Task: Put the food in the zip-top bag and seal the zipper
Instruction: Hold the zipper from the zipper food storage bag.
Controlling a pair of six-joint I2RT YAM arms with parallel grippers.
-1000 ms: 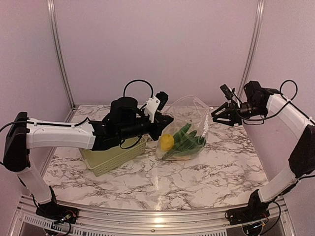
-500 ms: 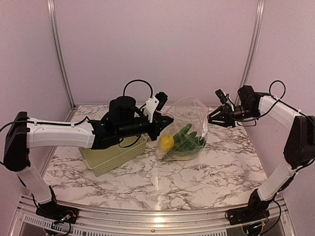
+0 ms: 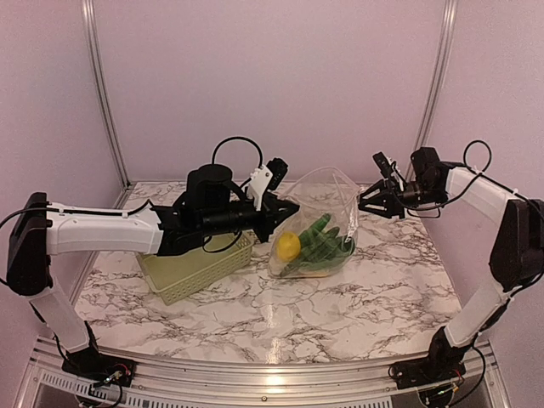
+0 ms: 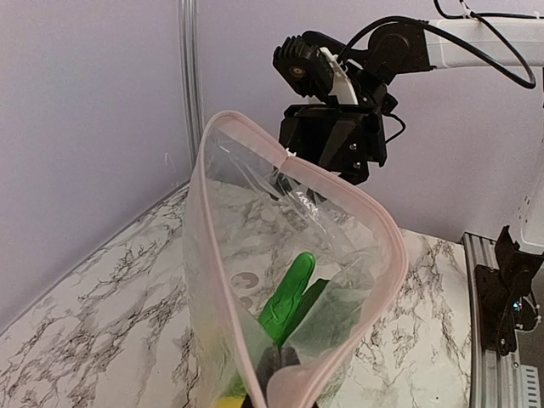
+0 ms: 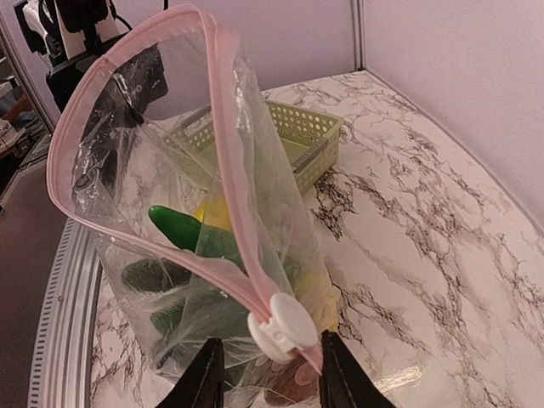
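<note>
Standing upright mid-table, the zip-top bag [image 3: 336, 200] is clear & crinkly. Its mouth gapes wide w/ the pink zipper [image 5: 144, 72] looping round. A lemon [image 3: 289, 245] & green veg [image 3: 323, 242] sit inside. The left gripper [image 3: 285, 210] pinches the bag's edge by the basket [image 3: 200, 270]. The right gripper [image 5: 270, 344] is partly open, straddling the white slider [image 5: 280, 325].

On the marble-patterned table [image 3: 255, 314], a light green perforated basket [image 3: 194, 274] is set toward the left, with the clear zip-top bag [image 3: 333, 204] stood beside it near the centre.
</note>
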